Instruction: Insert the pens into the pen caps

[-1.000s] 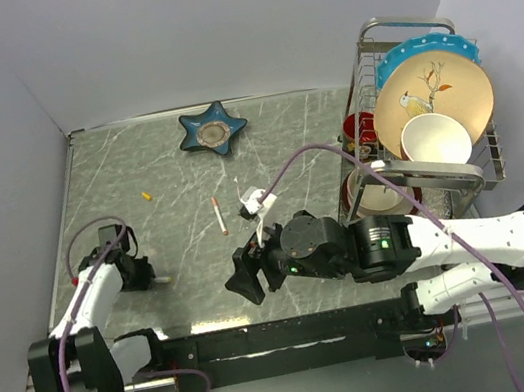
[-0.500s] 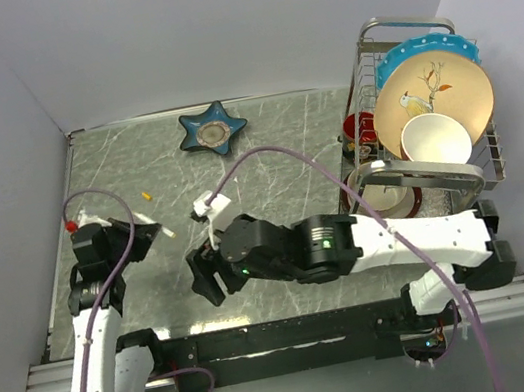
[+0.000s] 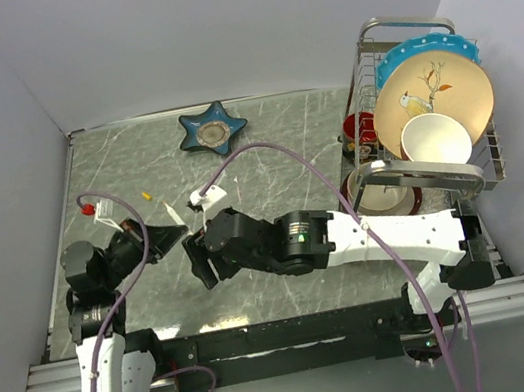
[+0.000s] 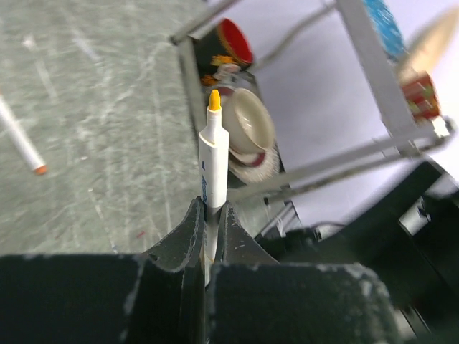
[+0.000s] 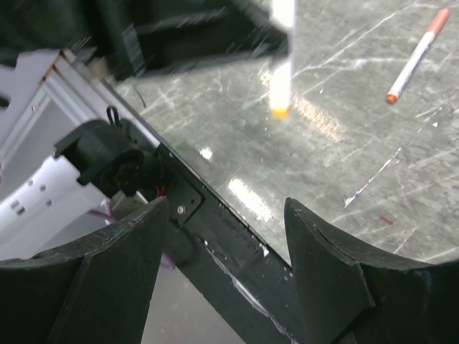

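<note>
Small shift from the right gripper since a second ago: a little leftward over the table, now close in front of the left gripper. Up off the marble for that left one too, and turned inward.

Left side: clamped tight on the yellow-tipped pen, shaft pinched between the fingers, tip poking out well past them. Right side: jaws spread wide, nothing between.

Hard to make out overhead: just a pale sliver of the held pen, slanting up beyond the left fingertips. No finding the second pen in that view at all, with the right arm sprawled over the middle of the table.

Over to the wrist cameras for it: orange-tipped pen flat on the table, well apart from both claws, cut off by the frame edge on the left wrist view.

Badly blurred on the right wrist camera: the held pen as a white smear with a yellow end, out beyond the spread jaws, not between them.

Seen only from overhead: yellow cap lying alone on the table, beyond the left gripper and apart from it.
</note>
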